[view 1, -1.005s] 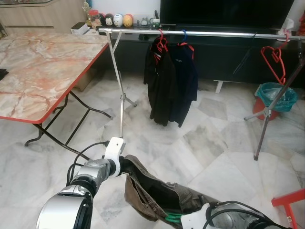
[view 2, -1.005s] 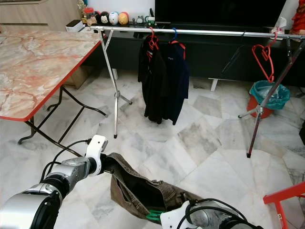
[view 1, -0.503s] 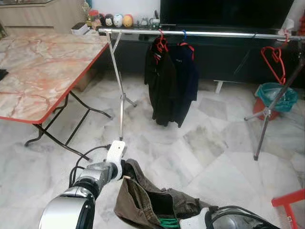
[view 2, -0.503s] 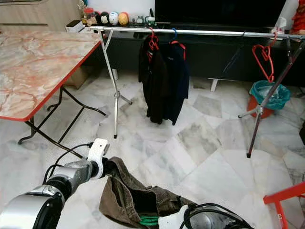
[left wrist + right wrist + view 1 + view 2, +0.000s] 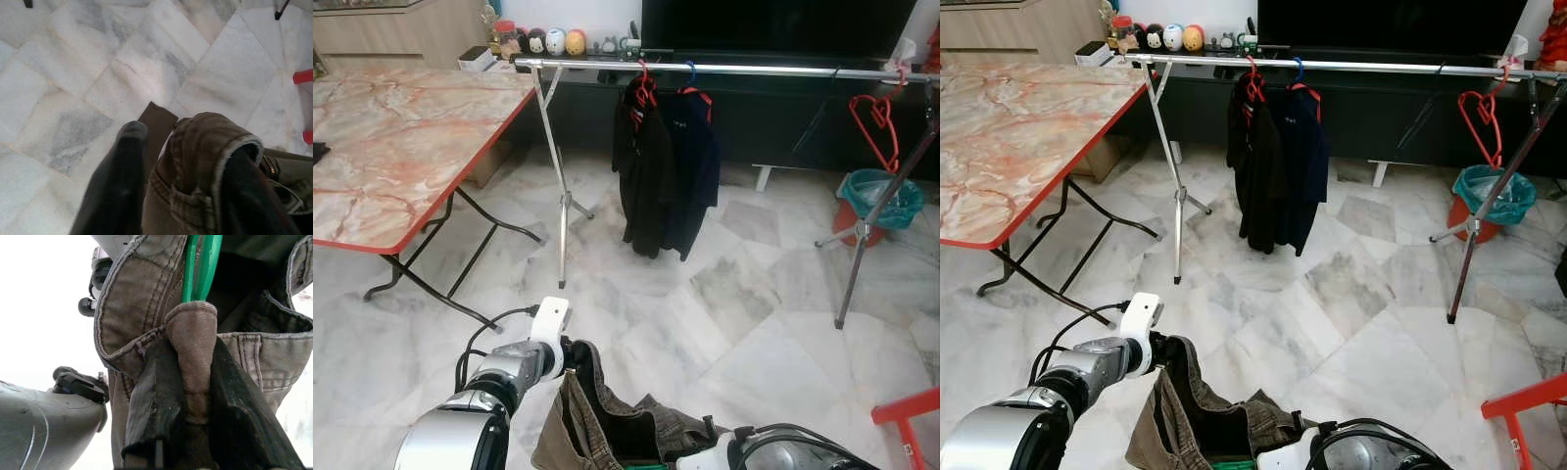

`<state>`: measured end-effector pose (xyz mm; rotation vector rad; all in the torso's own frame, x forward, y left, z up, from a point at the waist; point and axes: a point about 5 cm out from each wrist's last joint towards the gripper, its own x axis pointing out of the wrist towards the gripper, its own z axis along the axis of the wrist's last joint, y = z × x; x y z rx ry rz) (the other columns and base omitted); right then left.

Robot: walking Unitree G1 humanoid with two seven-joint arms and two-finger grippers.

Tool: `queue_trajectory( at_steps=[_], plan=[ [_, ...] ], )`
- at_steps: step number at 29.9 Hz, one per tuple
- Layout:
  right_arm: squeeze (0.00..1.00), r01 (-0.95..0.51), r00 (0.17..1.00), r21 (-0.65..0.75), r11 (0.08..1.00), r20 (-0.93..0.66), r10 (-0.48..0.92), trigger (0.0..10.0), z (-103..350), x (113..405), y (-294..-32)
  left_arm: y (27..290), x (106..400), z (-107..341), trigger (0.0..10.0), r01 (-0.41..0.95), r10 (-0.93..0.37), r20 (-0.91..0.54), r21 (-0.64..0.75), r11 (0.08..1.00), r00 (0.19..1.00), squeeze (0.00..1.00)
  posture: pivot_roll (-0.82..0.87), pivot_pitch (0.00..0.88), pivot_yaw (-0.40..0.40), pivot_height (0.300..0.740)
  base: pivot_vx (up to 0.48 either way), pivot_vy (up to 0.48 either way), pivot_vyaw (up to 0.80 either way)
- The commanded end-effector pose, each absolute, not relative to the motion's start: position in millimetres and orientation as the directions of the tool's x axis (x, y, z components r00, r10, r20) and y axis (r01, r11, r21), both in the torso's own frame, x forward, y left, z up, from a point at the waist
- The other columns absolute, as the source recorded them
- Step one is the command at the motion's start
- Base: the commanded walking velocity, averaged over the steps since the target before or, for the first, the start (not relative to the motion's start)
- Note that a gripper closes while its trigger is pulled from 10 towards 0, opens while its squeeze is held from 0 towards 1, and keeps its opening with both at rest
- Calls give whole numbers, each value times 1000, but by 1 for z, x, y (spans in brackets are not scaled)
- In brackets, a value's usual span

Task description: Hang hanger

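Now: left pincer (image 5: 186, 191) and right pincer (image 5: 193, 431) each clamped on brown trousers (image 5: 597, 431), green hanger (image 5: 200, 267) inside; rail (image 5: 724, 69) at 12 o'clock.

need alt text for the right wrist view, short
Close-up of the right pincer shut on a fold of brown trousers, its two black fingers pinching the waistband. A green hanger runs up inside the cloth, and part of the silver left arm shows beside it.

Our left pincer (image 5: 183, 188) grips a fold of the olive-brown canvas garment (image 5: 208, 147) between its two black fingers (image 5: 120, 181), above the white marble-tiled floor (image 5: 73, 73).
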<state>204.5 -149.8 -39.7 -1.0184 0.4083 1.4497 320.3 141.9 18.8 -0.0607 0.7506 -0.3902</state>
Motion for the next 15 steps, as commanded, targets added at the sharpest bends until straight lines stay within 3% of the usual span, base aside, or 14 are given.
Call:
queue_trajectory(
  at_steps=[1,6,15],
  plan=[
    [0,-926,121,-320,-200,-753,647,10000,-38,203,-145,148,320,17,10000,284,-332,-654,-182,941,680,1000,85,5,27,740,0,0,0],
    [0,-932,128,-318,-172,-735,665,10000,-35,204,-147,146,315,12,10000,291,-336,-671,-184,939,661,1000,84,3,29,740,0,0,0],
    [0,-939,94,-285,-193,-751,654,10000,-38,198,-149,131,300,5,10000,533,-541,-700,-267,803,466,1000,84,0,30,740,0,0,0]
  ],
)
